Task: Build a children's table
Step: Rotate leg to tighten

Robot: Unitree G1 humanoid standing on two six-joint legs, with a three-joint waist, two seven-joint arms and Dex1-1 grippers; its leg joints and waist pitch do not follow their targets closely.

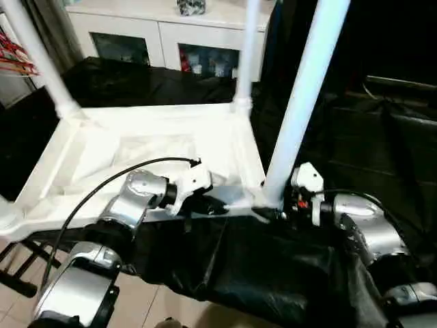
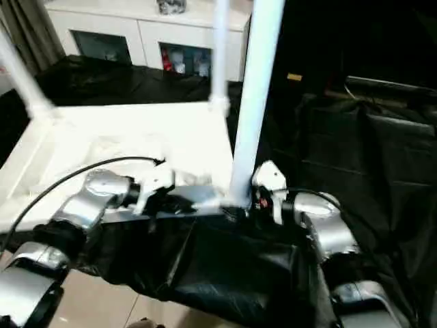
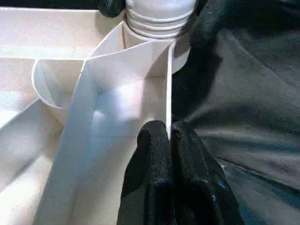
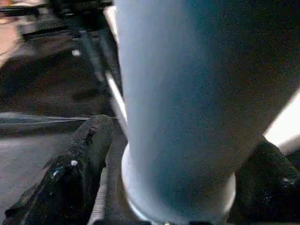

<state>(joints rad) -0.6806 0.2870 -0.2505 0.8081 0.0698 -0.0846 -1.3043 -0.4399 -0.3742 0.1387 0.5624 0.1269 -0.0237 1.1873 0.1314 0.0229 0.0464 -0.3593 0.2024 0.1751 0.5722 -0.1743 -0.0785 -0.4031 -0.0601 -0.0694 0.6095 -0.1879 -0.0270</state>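
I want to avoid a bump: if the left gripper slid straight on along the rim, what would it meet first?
Probably the base of the near-right white plastic leg in its corner socket; the left gripper, jaws pinched on the white tabletop's thin rim wall, points along that wall toward it.

No legible text, label, brand, number or sign anywhere. White plastic table top (image 1: 136,147) and legs (image 1: 304,96): unmarked. White cabinet (image 1: 164,31) with glass doors: contents coloured but unreadable. Small yellow patch (image 2: 294,77) on the dark background: too small to read. Red detail on the right wrist housing (image 1: 298,202): no characters made out. Red-striped items (image 1: 15,58) at the far left edge: no lettering discernible.
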